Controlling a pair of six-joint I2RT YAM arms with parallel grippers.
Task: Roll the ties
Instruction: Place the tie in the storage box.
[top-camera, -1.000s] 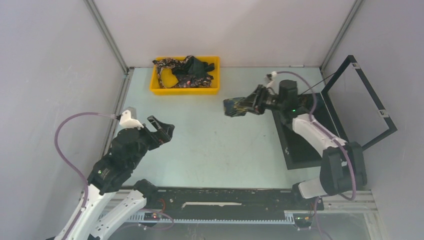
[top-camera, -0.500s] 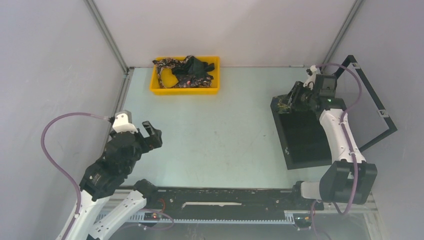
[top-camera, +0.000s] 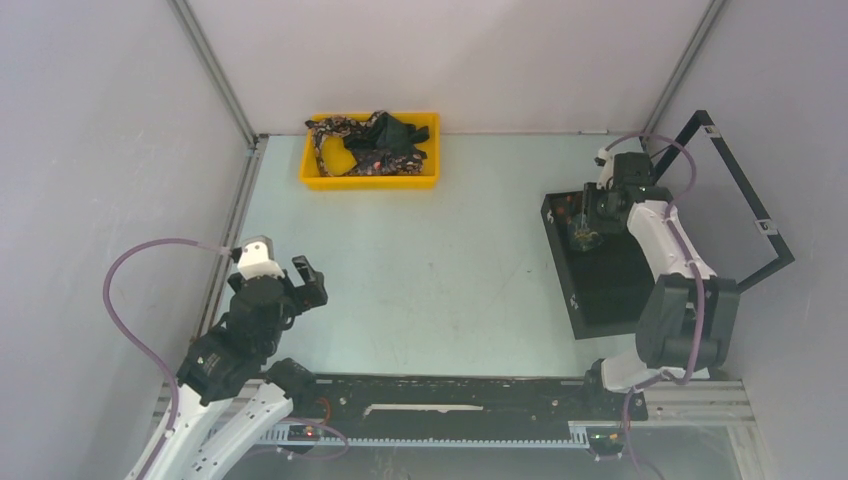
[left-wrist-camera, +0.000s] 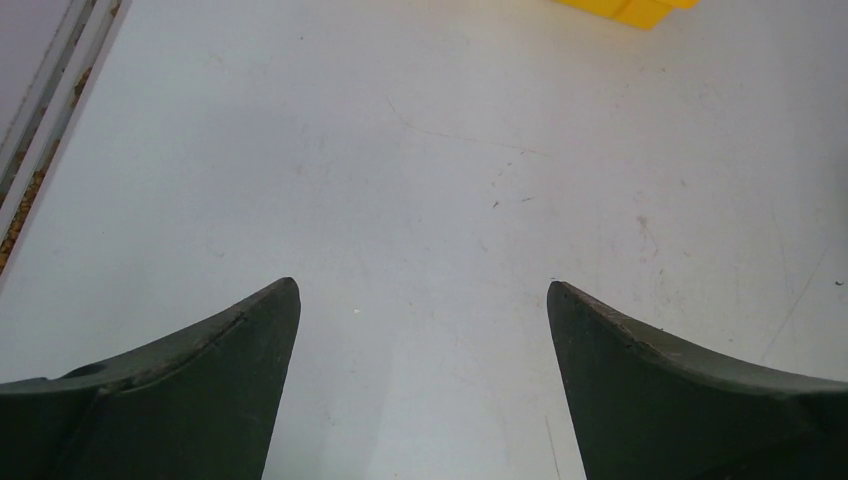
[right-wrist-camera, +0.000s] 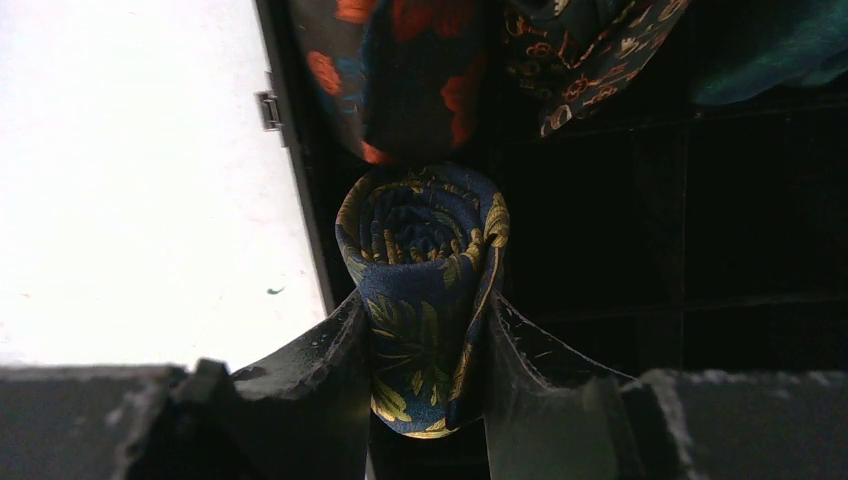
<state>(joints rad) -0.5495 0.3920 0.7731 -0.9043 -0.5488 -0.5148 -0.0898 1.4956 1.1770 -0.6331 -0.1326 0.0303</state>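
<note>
A pale blue-green table (top-camera: 450, 280) fills the floor of a booth with plain grey walls (top-camera: 100, 120) and metal posts at the far corners.

Nearest, at about 8 o'clock on the table, the left gripper (top-camera: 305, 280) hangs over bare surface. In its wrist view the left gripper (left-wrist-camera: 420, 290) has its two dark fingers (left-wrist-camera: 200, 380) spread wide, with only scuffed table between them and nothing in its grasp.

At about 3 o'clock lies the black box (top-camera: 610, 290), its hinged lid (top-camera: 735, 200) swung up and leaning out to the right. The right arm reaches along the box to its far end, where the right gripper (top-camera: 585, 215) points down into it. The wrist view shows the right gripper (right-wrist-camera: 425, 310) partly closed on a rolled tie (right-wrist-camera: 425, 240), a navy roll with gold leaf pattern. The fingers press its two sides and the spiral end faces the camera. The roll sits over the box's dark divided interior, just inside the left wall; whether it touches the bottom I cannot tell. Just past it, toward 12 o'clock in that view, lies dark red-flowered fabric (right-wrist-camera: 400, 70), and more gold-patterned cloth (right-wrist-camera: 590, 40) beside that.

Farthest, at about 11 o'clock against the back wall, a yellow tray (top-camera: 370, 181) holds the other ties (top-camera: 375, 145) in a loose tangle.
</note>
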